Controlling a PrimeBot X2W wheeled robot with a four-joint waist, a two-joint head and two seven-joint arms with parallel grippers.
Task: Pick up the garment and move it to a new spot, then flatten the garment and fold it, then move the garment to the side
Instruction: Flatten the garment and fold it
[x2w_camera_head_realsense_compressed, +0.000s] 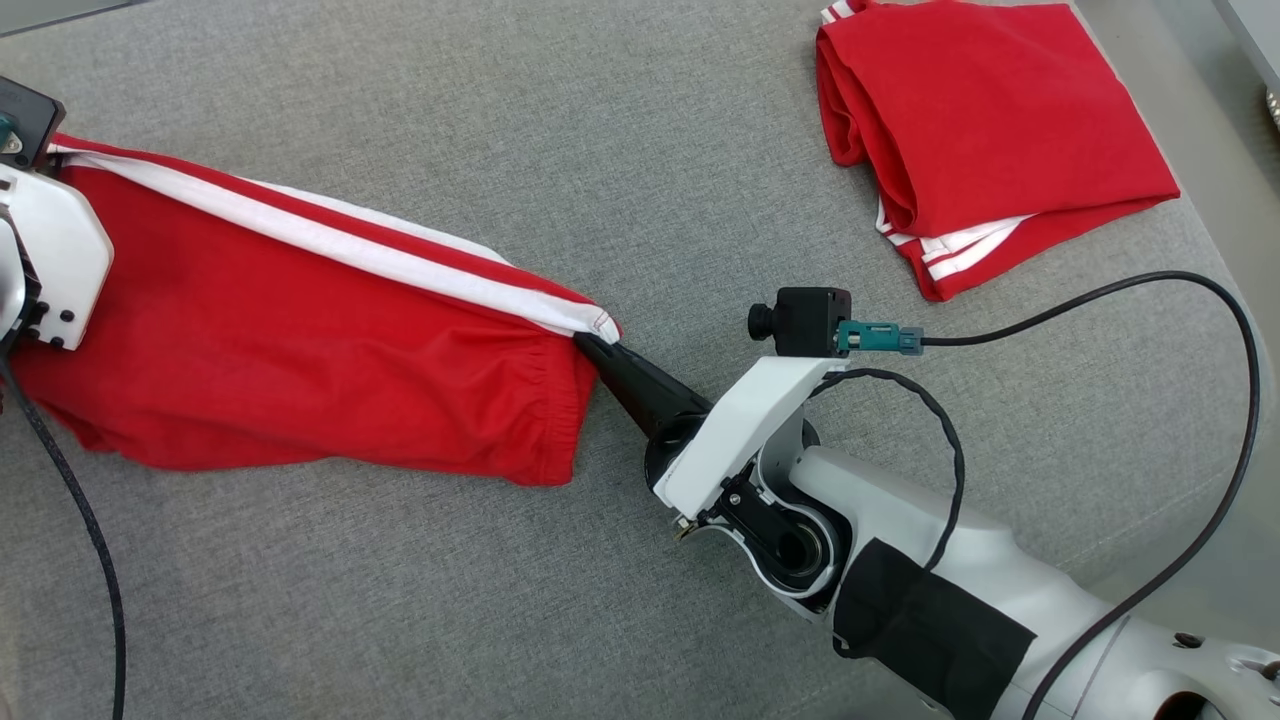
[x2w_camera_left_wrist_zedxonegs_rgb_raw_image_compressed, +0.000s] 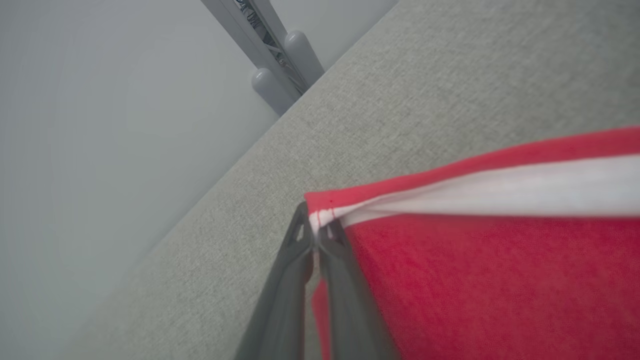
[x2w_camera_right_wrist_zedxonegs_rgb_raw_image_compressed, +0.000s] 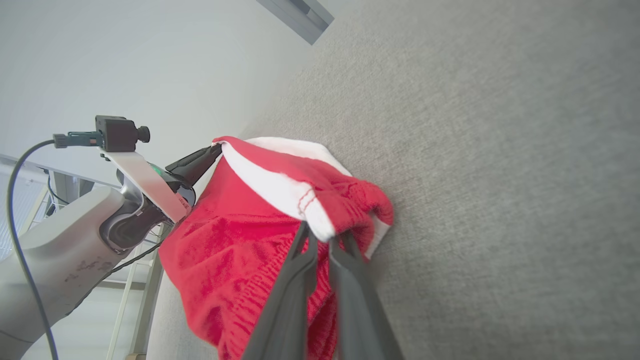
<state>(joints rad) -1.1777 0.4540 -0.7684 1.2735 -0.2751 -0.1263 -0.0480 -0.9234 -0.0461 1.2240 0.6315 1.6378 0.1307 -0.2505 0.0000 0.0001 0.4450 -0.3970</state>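
Observation:
Red shorts (x2w_camera_head_realsense_compressed: 300, 350) with a white side stripe (x2w_camera_head_realsense_compressed: 330, 240) hang stretched between my two grippers over the grey cloth-covered table (x2w_camera_head_realsense_compressed: 640, 110). My right gripper (x2w_camera_head_realsense_compressed: 592, 350) is shut on the waistband corner (x2w_camera_right_wrist_zedxonegs_rgb_raw_image_compressed: 320, 225) at the striped edge. In the left wrist view my left gripper (x2w_camera_left_wrist_zedxonegs_rgb_raw_image_compressed: 315, 232) is shut on the opposite striped corner (x2w_camera_left_wrist_zedxonegs_rgb_raw_image_compressed: 325, 210) of the shorts. In the head view that arm's white wrist plate (x2w_camera_head_realsense_compressed: 55, 255) sits at the far left and hides its fingers. The right wrist view shows the left gripper (x2w_camera_right_wrist_zedxonegs_rgb_raw_image_compressed: 212, 150) pinching the far end.
A second red garment (x2w_camera_head_realsense_compressed: 980, 140) with white stripes lies folded at the table's far right. A black cable (x2w_camera_head_realsense_compressed: 1235, 400) loops from the right wrist camera (x2w_camera_head_realsense_compressed: 800, 320). The table's left edge (x2w_camera_left_wrist_zedxonegs_rgb_raw_image_compressed: 200, 200) runs close to the left gripper.

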